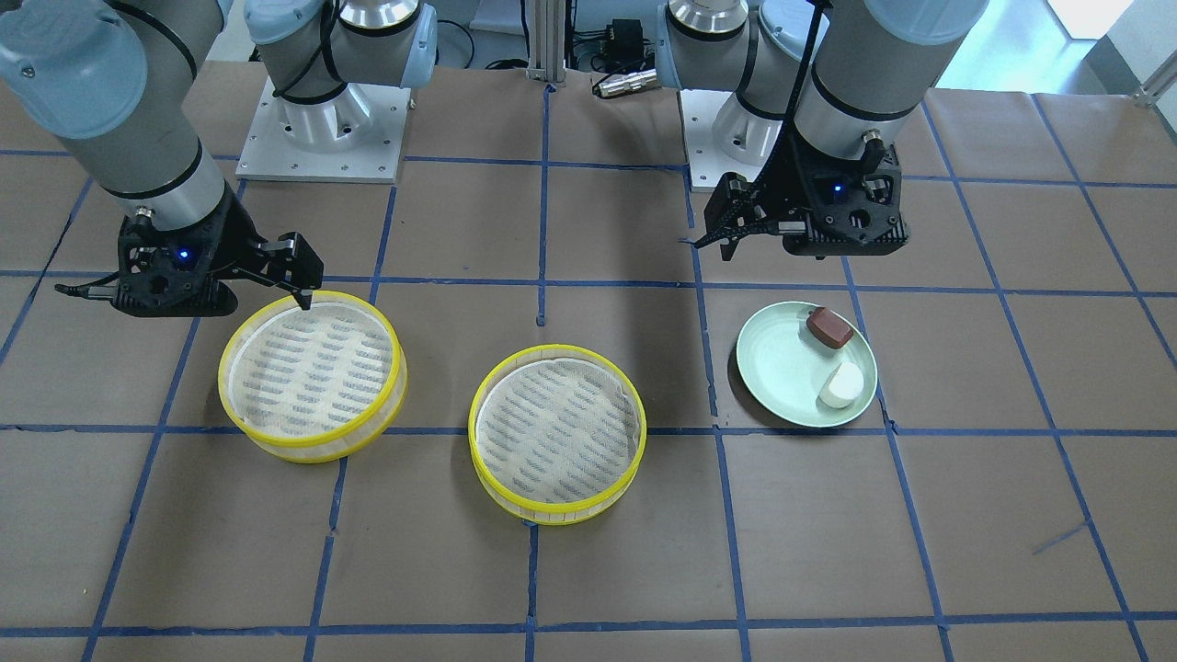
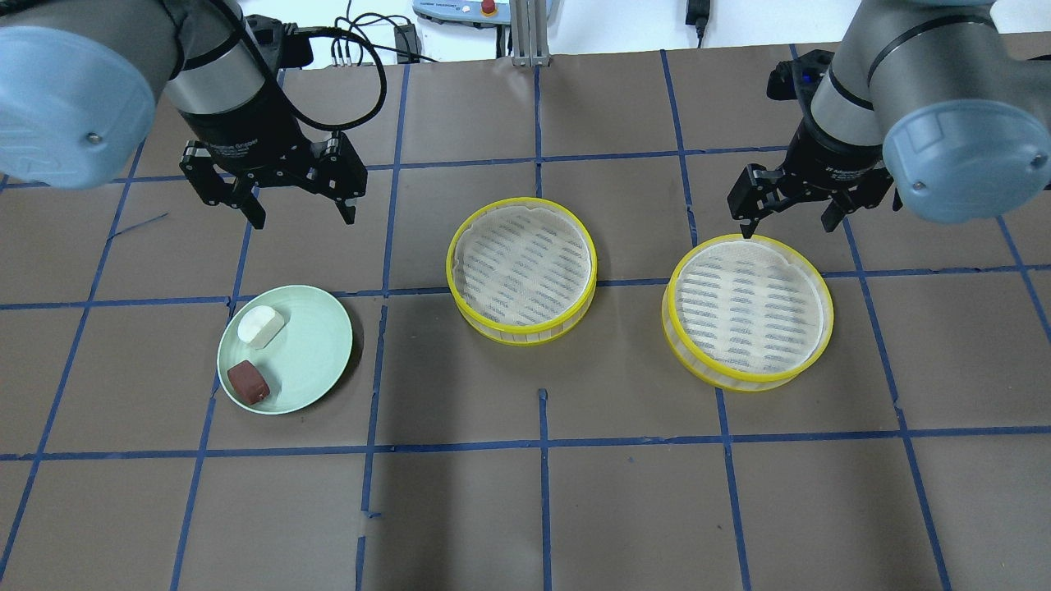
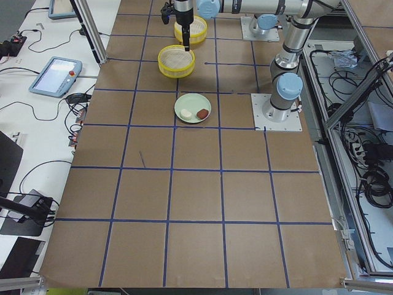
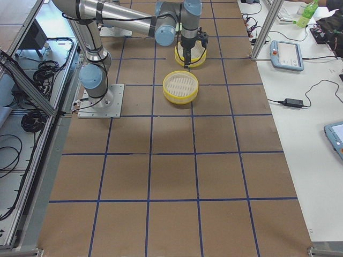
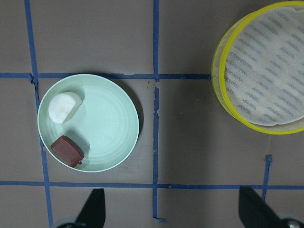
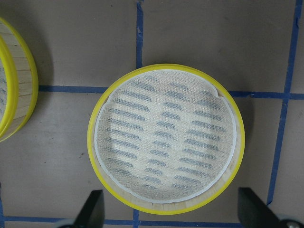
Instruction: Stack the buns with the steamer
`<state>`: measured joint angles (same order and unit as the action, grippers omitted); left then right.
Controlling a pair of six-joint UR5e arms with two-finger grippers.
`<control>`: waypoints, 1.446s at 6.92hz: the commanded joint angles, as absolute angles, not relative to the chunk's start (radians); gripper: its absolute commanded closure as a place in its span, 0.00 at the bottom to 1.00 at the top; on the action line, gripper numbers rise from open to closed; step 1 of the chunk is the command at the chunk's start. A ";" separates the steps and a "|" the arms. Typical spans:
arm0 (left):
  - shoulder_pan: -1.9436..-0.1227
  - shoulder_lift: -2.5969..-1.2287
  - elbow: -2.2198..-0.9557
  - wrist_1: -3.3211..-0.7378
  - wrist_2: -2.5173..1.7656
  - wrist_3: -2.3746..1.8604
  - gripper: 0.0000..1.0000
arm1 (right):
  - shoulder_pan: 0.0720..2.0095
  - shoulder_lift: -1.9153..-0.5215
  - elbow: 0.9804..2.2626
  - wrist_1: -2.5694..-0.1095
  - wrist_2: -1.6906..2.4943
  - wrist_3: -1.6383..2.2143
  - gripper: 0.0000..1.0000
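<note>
A white rounded bun and a reddish-brown blocky bun lie on a pale green plate at the left of the overhead view. Both also show in the left wrist view, white and brown. One yellow-rimmed steamer tray with a cloth liner sits mid-table, and a second one sits to its right. My left gripper hangs open and empty above the table, just beyond the plate. My right gripper is open and empty over the far rim of the right steamer.
Brown paper with a blue tape grid covers the table. Both robot bases stand at the table's robot side. Tablets and cables lie on a side bench off the table.
</note>
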<state>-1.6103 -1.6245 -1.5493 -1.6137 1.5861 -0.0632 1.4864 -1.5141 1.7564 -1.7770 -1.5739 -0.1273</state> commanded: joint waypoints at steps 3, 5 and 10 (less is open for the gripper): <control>-1.595 -1.624 -1.549 -1.614 1.586 -0.051 0.00 | 1.486 -1.514 1.755 -1.772 -1.574 -0.124 0.00; -1.449 -1.612 -1.593 -1.635 1.679 0.114 0.00 | 1.486 -1.516 1.755 -1.772 -1.578 -0.121 0.00; -1.279 -1.844 -1.808 -1.259 1.674 0.495 0.00 | 1.387 -1.477 1.796 -1.883 -1.571 -0.236 0.01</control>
<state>-1.2951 -1.7435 -1.7871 -1.3755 1.6712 0.3999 1.4411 -1.4967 1.7776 -1.8495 -1.5729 -0.2032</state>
